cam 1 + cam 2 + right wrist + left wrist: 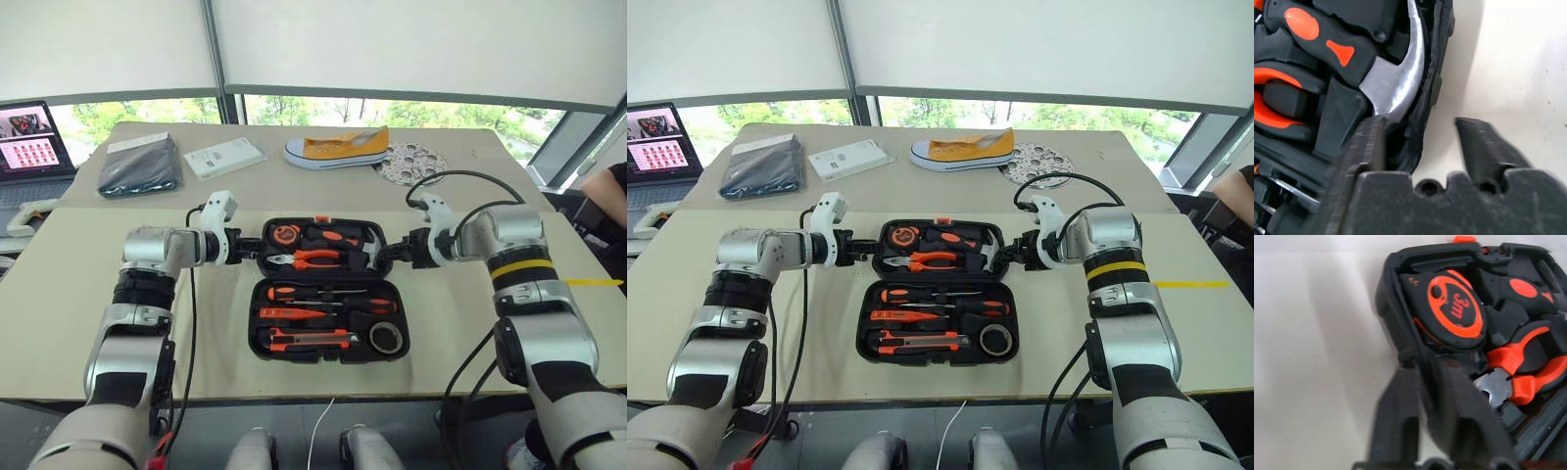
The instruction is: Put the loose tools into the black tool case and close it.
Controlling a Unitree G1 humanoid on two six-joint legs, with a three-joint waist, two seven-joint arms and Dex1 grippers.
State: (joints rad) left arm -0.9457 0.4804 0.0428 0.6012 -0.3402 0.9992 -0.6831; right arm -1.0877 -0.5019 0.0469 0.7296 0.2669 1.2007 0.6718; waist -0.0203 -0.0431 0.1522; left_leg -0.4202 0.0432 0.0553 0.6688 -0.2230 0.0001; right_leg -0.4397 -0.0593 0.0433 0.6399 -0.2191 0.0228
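Observation:
The black tool case [255, 328] lies open on the table. Its near half holds two screwdrivers [313, 293], a slim orange tester [294, 313], the utility knife [312, 340] and the dark tape roll [386, 337]. The far half holds a tape measure [1454, 308], pliers [1528, 367] and a hammer [1396, 83]. My left gripper [253, 247] is shut on the far half's left rim. My right gripper [389, 253] straddles that half's right rim, open, with a gap between the rim and the outer finger [1484, 147].
Behind the case lie a flat black pouch [140, 164], a white box [224, 157], a yellow shoe [338, 149] and a perforated disc [411, 162]. A laptop [34, 137] stands at the far left. A person [607, 196] is at the right edge.

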